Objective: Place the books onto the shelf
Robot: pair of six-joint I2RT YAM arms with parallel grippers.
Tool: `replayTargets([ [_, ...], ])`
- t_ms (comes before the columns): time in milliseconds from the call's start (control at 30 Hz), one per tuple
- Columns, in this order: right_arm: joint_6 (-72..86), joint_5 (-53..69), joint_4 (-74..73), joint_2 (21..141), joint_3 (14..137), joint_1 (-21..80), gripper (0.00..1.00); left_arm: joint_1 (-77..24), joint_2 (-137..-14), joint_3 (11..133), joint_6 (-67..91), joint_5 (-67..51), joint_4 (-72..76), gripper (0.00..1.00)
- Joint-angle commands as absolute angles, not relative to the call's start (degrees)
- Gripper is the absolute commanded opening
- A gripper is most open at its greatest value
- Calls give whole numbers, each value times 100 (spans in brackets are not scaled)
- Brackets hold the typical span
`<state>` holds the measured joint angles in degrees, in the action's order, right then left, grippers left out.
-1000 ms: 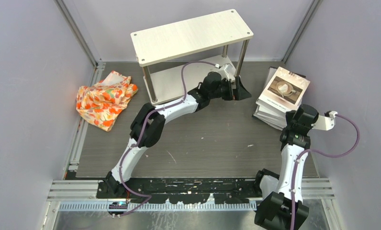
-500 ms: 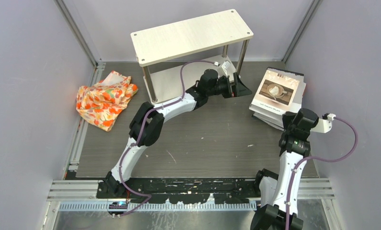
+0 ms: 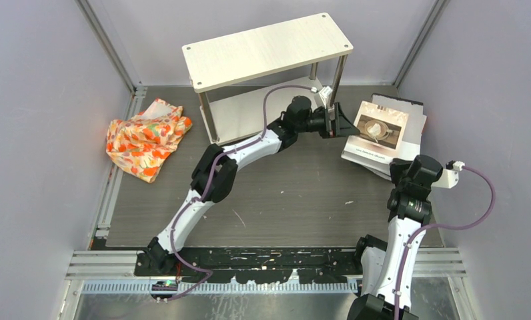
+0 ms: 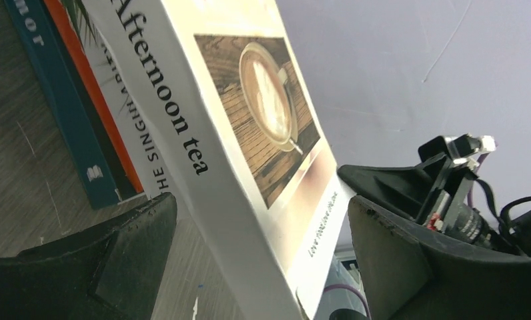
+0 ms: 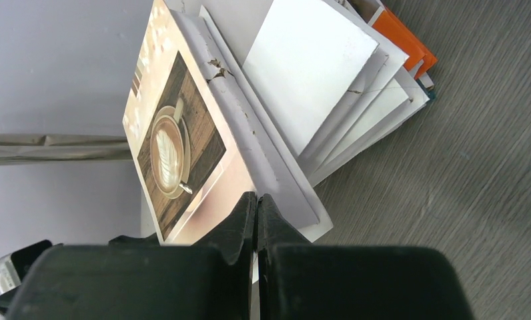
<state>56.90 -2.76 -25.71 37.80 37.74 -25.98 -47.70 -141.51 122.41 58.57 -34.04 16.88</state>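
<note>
Reading near to far: R gripper [image 5: 256,200] fingers together, tips at raised coffee-cup book [image 5: 176,150] near edge; can't tell if cover's pinched. R-wrist cam alone shows ragged white pages under it, rest of stack [image 5: 316,73] flat on table [image 3: 283,193]. L gripper [image 3: 335,122] spread wide, jaws either side of book's spine side. L-wrist cam alone gives spine text "Afternoon tea". Top cam: stack sits right of shelf [image 3: 266,50], apart.
</note>
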Motion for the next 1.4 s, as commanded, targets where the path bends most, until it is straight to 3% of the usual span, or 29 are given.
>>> replayTargets([
  [0, 5648, -126, -2595, 3653, 4029, -2566, 1, -4886, -14247, 12548, 5845, -3707, 1653, 100],
  [433, 5466, 277, -2795, 3670, 4095, -2566, 1, -4948, -14452, 12700, 6088, -3938, 2034, 99],
  [600, 5357, 264, -2951, 3675, 4197, -2566, 1, -4944, -14324, 12363, 6211, -4111, 2371, 86],
  [867, 5235, 285, -3204, 3730, 4451, -2566, 1, -4851, -13951, 11518, 6428, -4132, 2916, 55],
  [967, 5154, 262, -3317, 3797, 4579, -2544, 1, -4829, -13878, 11448, 6475, -4136, 2917, 52],
  [1100, 5140, 264, -3328, 3868, 4681, -2522, 17, -4789, -13638, 11142, 6475, -4007, 2982, 52],
  [1267, 5192, 359, -3261, 3975, 4781, -2518, 45, -4722, -13377, 10963, 6454, -3927, 2862, 42],
  [1367, 5122, 340, -3297, 4043, 4917, -2499, 53, -4703, -13251, 10939, 6438, -3869, 2753, 41],
])
